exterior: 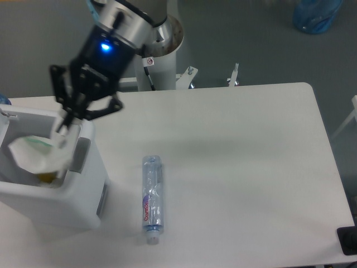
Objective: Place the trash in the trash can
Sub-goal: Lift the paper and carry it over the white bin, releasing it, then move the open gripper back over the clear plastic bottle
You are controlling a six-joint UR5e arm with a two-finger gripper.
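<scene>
My gripper (66, 124) hangs over the right rim of the white trash can (83, 195) at the left. It is shut on a crumpled white paper wrapper (36, 153), which dangles over the can's opening. A crushed clear plastic bottle (152, 198) with a purple-red label and white cap lies flat on the table, to the right of the can and well away from the gripper. Something yellowish shows at the bottom of the can, mostly hidden by the wrapper.
The robot's white base column (162, 61) stands behind the table's far edge. A blue bag (317, 14) sits on the floor at the top right. A dark object (348, 240) pokes in at the bottom right corner.
</scene>
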